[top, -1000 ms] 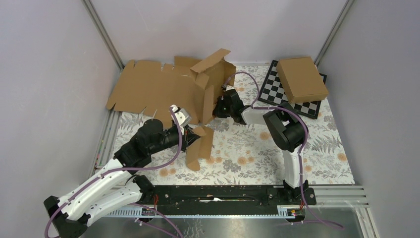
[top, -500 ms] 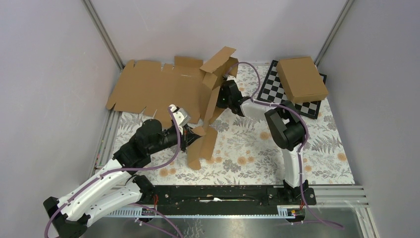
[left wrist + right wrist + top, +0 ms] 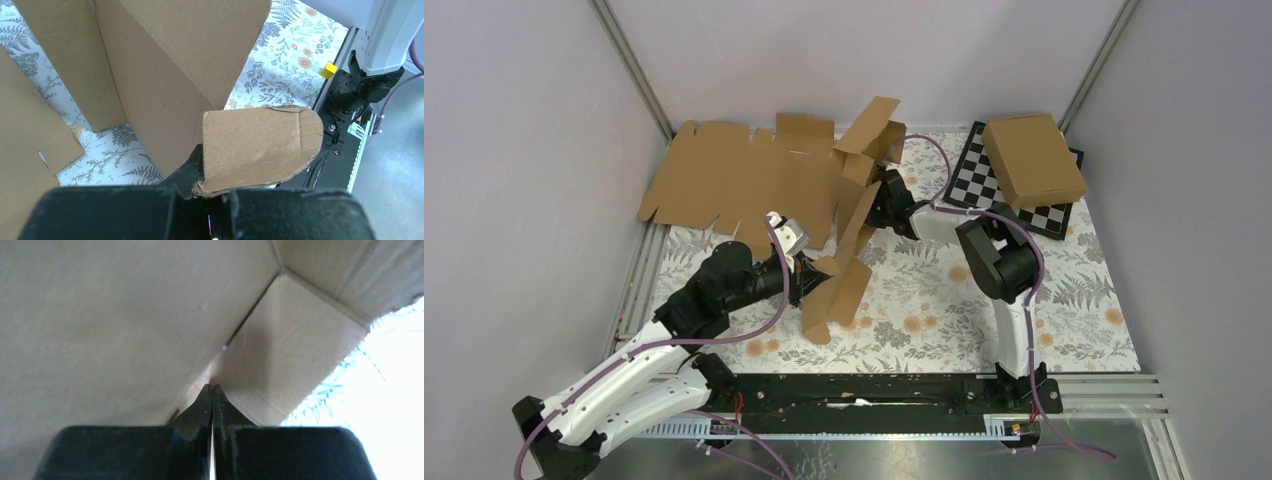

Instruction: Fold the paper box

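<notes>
Floral worktop (image 3: 944, 300): paper box (image 3: 852, 215) stands half-raised btwn both hands. L hand (image 3: 809, 275) pinched tight on its rounded tab. R hand (image 3: 212, 390) closed, empty, tips against inner panel.

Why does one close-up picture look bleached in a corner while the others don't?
Right wrist view: the shaded paper box fills the frame, so the tablecloth at lower right blows out white. Left wrist view: evenly lit, only the left gripper at the bottom edge is blurred. Top view: sharp, soft shadows.
</notes>
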You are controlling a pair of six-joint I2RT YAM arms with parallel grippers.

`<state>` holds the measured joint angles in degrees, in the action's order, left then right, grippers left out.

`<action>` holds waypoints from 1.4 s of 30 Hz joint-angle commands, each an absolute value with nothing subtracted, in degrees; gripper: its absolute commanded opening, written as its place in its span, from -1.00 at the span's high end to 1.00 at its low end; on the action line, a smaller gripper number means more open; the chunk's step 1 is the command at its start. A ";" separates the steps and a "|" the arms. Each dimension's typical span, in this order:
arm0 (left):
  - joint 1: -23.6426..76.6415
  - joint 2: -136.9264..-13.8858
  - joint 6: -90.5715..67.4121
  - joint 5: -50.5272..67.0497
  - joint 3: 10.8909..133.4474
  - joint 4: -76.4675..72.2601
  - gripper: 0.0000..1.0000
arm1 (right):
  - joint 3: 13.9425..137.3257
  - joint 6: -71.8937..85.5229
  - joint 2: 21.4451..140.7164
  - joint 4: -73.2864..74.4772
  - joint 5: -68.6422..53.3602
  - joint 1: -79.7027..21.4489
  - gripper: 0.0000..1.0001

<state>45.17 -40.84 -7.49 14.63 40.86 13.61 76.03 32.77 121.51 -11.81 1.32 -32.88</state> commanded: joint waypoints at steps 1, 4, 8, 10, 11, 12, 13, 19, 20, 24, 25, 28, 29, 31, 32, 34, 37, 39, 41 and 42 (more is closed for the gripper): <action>45.17 -40.15 -9.33 15.42 40.67 13.10 1.00 | 73.80 28.16 112.75 -7.83 0.21 -32.78 1.00; 45.18 -39.76 -9.57 14.62 40.84 13.21 1.00 | 71.49 24.60 106.37 -7.90 -1.43 -32.78 0.85; 45.18 -39.06 -10.31 13.43 40.46 13.70 1.00 | 65.09 19.12 98.60 -8.22 -1.98 -32.63 0.34; 45.18 -38.65 -10.66 12.81 40.15 13.68 1.00 | 62.19 16.96 95.36 -8.18 -3.14 -31.77 0.17; 45.18 -38.44 -10.78 12.25 40.09 13.70 1.00 | 60.69 16.52 93.75 -8.17 -4.08 -30.82 0.10; 45.18 -38.29 -10.93 11.62 40.01 13.68 1.00 | 59.38 16.59 92.22 -8.25 -5.52 -29.62 0.04; 45.18 -38.17 -10.98 11.22 39.98 13.71 1.00 | 58.15 16.95 90.75 -8.26 -6.63 -28.44 -0.06; 45.17 -37.62 -10.94 9.39 40.07 13.62 1.00 | 52.29 18.04 84.53 -12.43 -4.06 -24.44 -0.97; 45.18 -37.62 -10.98 9.15 40.05 13.64 1.00 | 52.39 18.28 84.39 -12.55 -3.02 -24.01 -0.99; 45.17 -37.31 -11.56 7.78 39.92 13.86 1.00 | 53.46 19.32 84.49 -12.88 -0.37 -21.54 -0.99; 45.18 -37.10 -12.05 6.72 39.83 13.83 1.00 | 53.63 19.20 84.51 -13.45 -0.28 -20.90 -0.99; 45.18 -35.96 -13.24 3.81 39.49 13.91 1.00 | 54.70 18.31 84.87 -14.96 -0.41 -18.91 -0.99; 45.18 -35.55 -13.31 3.44 39.39 13.83 1.00 | 55.33 17.92 85.15 -15.16 -0.39 -18.25 -0.99; 45.18 -35.00 -13.85 2.38 39.30 13.96 1.00 | 56.17 17.47 85.49 -16.07 -0.70 -16.97 -0.99; 45.18 -34.84 -14.10 1.97 39.35 14.09 1.00 | 56.36 17.29 85.64 -16.61 -0.91 -16.41 -0.99; 45.16 -34.62 -14.24 1.22 39.59 14.72 1.00 | 56.71 16.33 85.75 -17.36 -0.83 -15.86 -0.99; 45.18 -34.02 -15.10 -1.85 39.54 15.18 1.00 | 57.25 14.13 85.84 -17.38 1.23 -15.82 -0.99; 45.18 -33.29 -15.42 -2.58 38.80 14.52 1.00 | 56.74 12.46 85.79 -19.33 -0.47 -15.82 -0.99; 45.18 -32.80 -15.63 -2.55 38.14 13.23 1.00 | 55.88 11.33 85.93 -22.21 -3.54 -15.82 -0.99; 45.18 -32.91 -15.58 -2.59 38.11 13.04 1.00 | 55.53 11.32 86.25 -23.83 -4.45 -15.82 -0.98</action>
